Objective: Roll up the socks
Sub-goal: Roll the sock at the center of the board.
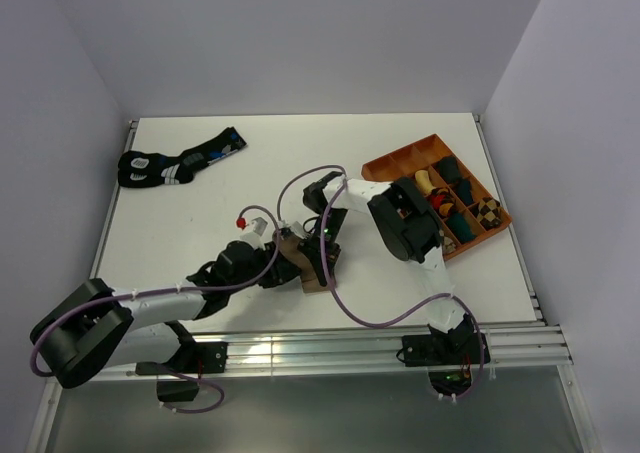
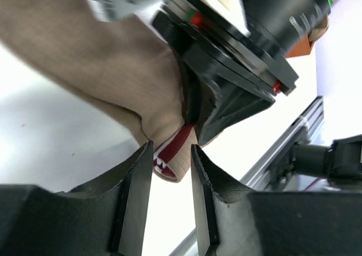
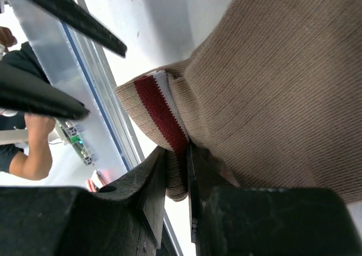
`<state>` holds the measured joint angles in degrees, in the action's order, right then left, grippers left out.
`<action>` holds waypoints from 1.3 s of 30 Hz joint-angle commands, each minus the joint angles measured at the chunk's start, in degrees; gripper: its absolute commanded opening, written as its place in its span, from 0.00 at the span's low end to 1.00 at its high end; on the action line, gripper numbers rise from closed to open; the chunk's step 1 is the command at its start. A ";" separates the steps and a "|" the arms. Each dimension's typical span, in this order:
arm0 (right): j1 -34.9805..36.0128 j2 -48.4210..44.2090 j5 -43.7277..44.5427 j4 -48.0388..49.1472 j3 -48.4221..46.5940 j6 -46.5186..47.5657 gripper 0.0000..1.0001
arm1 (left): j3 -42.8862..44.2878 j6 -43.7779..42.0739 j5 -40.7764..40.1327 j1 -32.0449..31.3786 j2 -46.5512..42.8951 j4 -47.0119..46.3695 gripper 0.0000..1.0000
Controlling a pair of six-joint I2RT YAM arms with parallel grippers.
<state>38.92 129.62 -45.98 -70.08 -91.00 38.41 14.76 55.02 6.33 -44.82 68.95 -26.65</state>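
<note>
The tan-brown sock (image 1: 308, 269) lies bunched at the middle of the table near the front edge, between my two grippers. In the left wrist view its maroon-and-white cuff (image 2: 174, 154) pokes in between the tips of my left gripper (image 2: 171, 151), which is open with a gap beside the cloth. My left gripper (image 1: 282, 263) comes at the sock from the left. My right gripper (image 3: 176, 154) is shut on a fold of the cuff (image 3: 161, 106), and the sock's ribbed body (image 3: 283, 81) fills the right side of the right wrist view. From above, the right gripper (image 1: 322, 255) sits over the sock's right side.
A pair of black socks with blue and white marks (image 1: 178, 163) lies at the far left. An orange tray (image 1: 400, 158) holding several rolled bundles stands at the right. An aluminium rail (image 1: 350, 338) runs along the near edge. The right arm's black wrist (image 2: 243, 52) hangs close above the sock.
</note>
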 commanded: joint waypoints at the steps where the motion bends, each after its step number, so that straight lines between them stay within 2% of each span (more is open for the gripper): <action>1: -0.51 2.04 4.23 0.83 -1.55 1.14 0.21 | 0.62 -6.77 -3.69 -2.46 1.45 -7.08 0.39; 8: -0.60 2.13 3.96 0.82 -1.46 1.14 0.21 | -0.44 -10.28 -2.55 -4.93 6.71 -16.92 0.43; 18: -0.60 1.95 3.79 0.21 -1.46 1.49 0.21 | -0.17 -12.75 -0.70 -6.95 13.49 -21.67 0.42; 26: -0.60 2.56 3.70 -0.58 -2.60 1.57 0.22 | -1.76 -13.54 0.44 -8.44 13.93 -24.41 0.43; 39: -0.68 3.01 3.08 -1.20 -2.95 1.66 0.22 | -0.70 -13.63 -0.44 -9.24 18.42 -23.71 0.40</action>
<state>38.63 131.61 -46.17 -72.93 -93.32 38.52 13.43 42.44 5.10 -53.34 86.30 -49.76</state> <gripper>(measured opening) 0.238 0.410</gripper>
